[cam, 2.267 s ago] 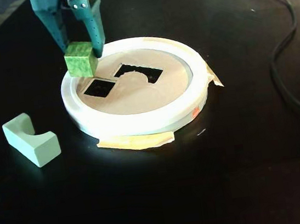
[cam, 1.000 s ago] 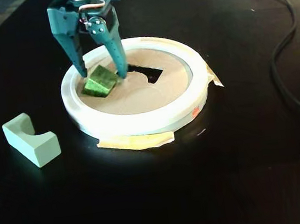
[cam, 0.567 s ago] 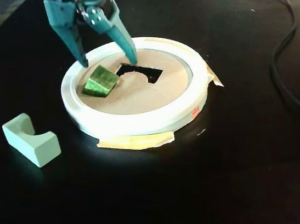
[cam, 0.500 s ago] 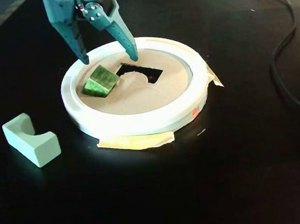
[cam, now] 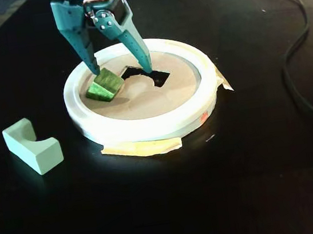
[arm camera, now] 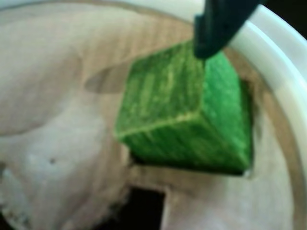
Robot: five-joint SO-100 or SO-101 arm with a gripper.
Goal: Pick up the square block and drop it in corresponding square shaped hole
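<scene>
So our gripper is spread wide, holding nothing, one finger just behind the square block. We see the block tilted, jammed corner-down in the square shaped hole, below and slightly left of the jaws, needing a nudge flat.

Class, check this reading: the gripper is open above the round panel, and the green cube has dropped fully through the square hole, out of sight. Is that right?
Not quite. The gripper is open above the round panel, but the green cube has not dropped through. The fixed view shows it tilted and jammed in the square hole, mostly above the panel surface; the wrist view agrees.
</scene>
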